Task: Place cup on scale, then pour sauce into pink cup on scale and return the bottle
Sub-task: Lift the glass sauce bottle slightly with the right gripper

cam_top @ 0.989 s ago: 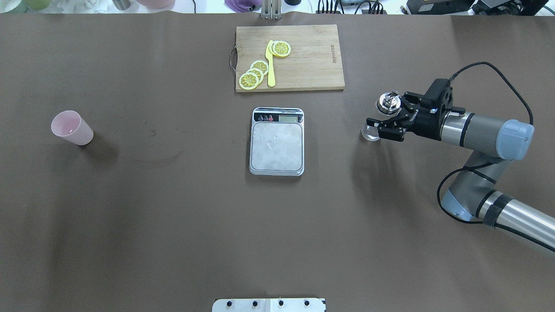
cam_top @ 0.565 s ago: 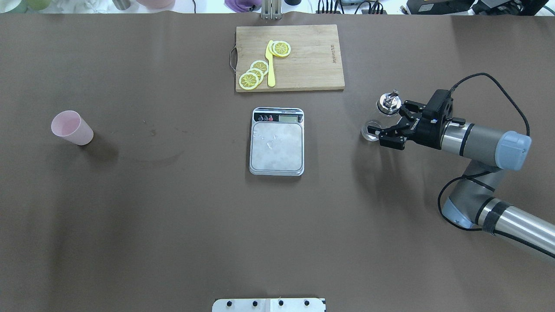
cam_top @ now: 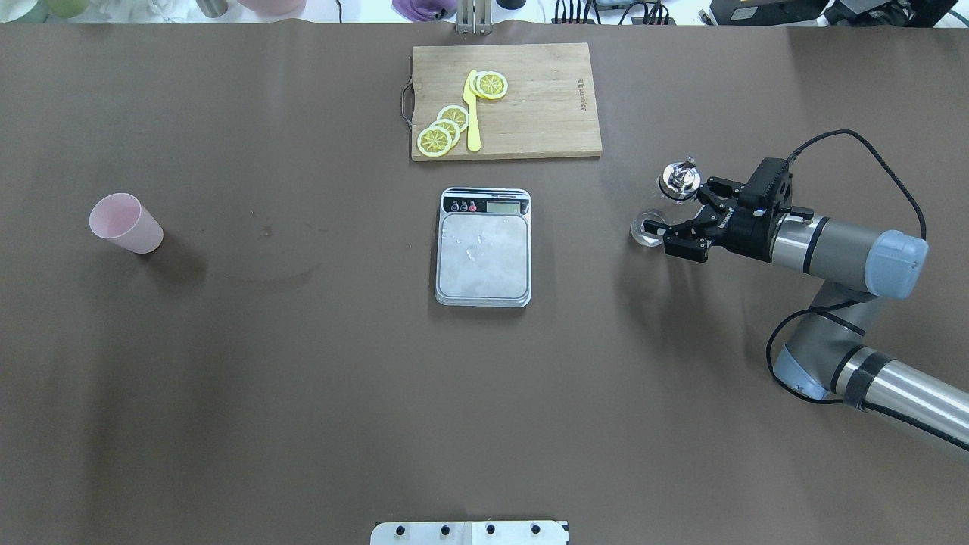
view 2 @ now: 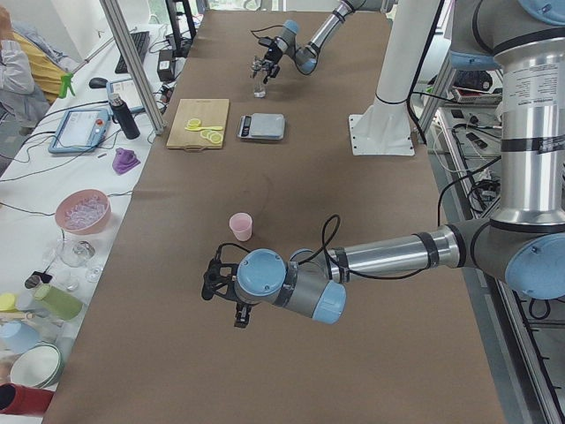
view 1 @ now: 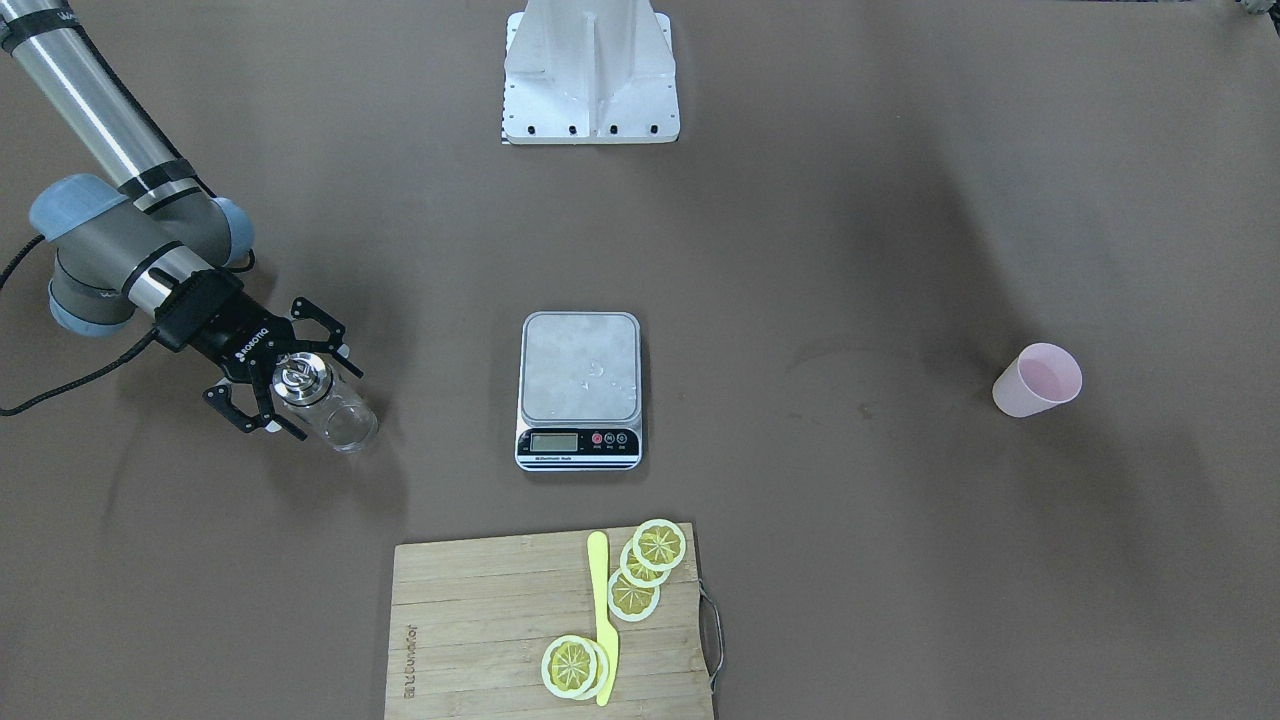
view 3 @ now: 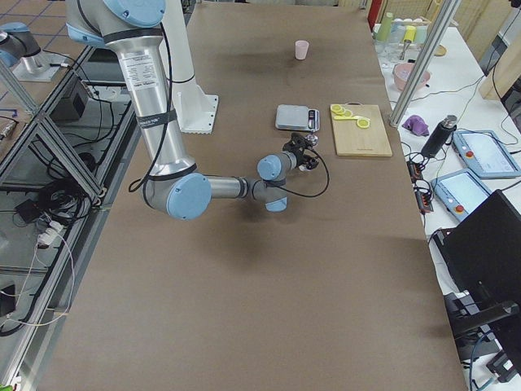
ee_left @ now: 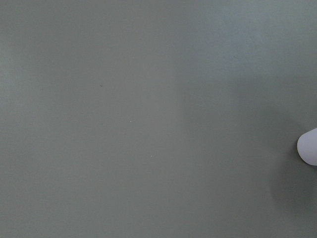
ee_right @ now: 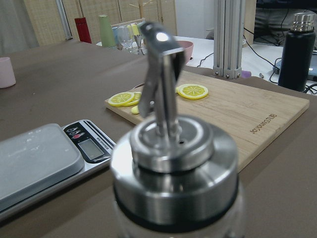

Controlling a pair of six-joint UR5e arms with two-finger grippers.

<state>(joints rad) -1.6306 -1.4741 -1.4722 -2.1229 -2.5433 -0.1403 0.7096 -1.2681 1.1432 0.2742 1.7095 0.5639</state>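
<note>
The cup [cam_top: 125, 222], scale [cam_top: 484, 253] and bottle [view 1: 332, 407] stand well apart.

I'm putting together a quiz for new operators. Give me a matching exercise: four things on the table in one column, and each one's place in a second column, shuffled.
1 cup
2 scale
3 bottle
4 lemon slices

A on the wooden board
B between the open fingers of the right tool
C middle of the table, nothing standing on it
D alone, far towards the robot's left

Pairs: 1-D, 2-C, 3-B, 4-A
</note>
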